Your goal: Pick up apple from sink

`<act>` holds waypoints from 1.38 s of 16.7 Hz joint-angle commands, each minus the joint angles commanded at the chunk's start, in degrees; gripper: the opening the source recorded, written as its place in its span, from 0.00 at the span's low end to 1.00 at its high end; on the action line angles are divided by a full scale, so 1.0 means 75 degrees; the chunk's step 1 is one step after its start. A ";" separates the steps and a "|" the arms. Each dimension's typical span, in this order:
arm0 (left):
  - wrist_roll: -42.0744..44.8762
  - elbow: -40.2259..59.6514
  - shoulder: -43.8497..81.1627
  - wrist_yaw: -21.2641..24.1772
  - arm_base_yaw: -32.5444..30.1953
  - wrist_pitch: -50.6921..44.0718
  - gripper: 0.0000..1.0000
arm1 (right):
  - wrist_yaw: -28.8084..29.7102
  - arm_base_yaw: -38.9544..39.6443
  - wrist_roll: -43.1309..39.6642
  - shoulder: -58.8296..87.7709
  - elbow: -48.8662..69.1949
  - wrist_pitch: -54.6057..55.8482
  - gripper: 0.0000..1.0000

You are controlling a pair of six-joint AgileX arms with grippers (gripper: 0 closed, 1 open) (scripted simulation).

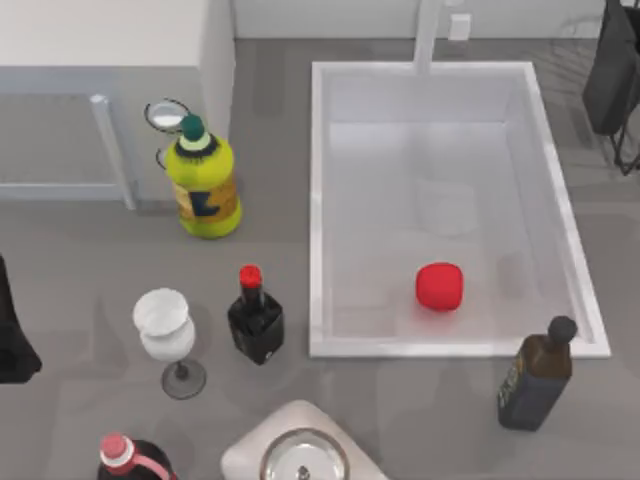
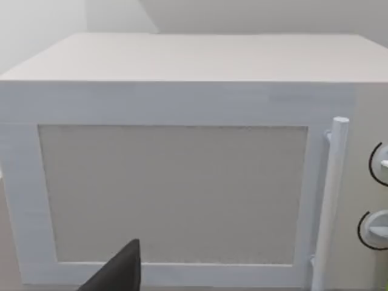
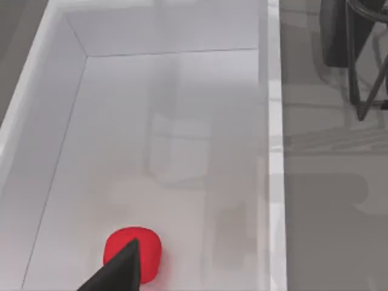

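Note:
The apple is a small bright-red rounded blob lying on the pale floor of the sink, close to its front wall and a little right of the middle. In the right wrist view the apple lies low in the basin, and a dark tip of my right gripper overlaps its near side, apart or touching I cannot tell. My left arm is parked at the table's left edge. A dark tip of my left gripper points at the white microwave.
Left of the sink stand a yellow-green bottle, a red-capped dark bottle and a wine glass. A brown bottle stands at the sink's front right corner. A dark wire-framed object stands at the back right.

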 joint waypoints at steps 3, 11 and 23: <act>0.0000 0.0000 0.0000 0.0000 0.0000 0.0000 1.00 | 0.0005 0.0503 0.0526 0.2672 0.2144 -0.1309 1.00; 0.0000 0.0000 0.0000 0.0000 0.0000 0.0000 1.00 | 0.0015 0.1646 0.1721 0.8846 0.7078 -0.4281 1.00; 0.0000 0.0000 0.0000 0.0000 0.0000 0.0000 1.00 | 0.0016 0.1990 0.2116 1.0793 0.8630 -0.5246 1.00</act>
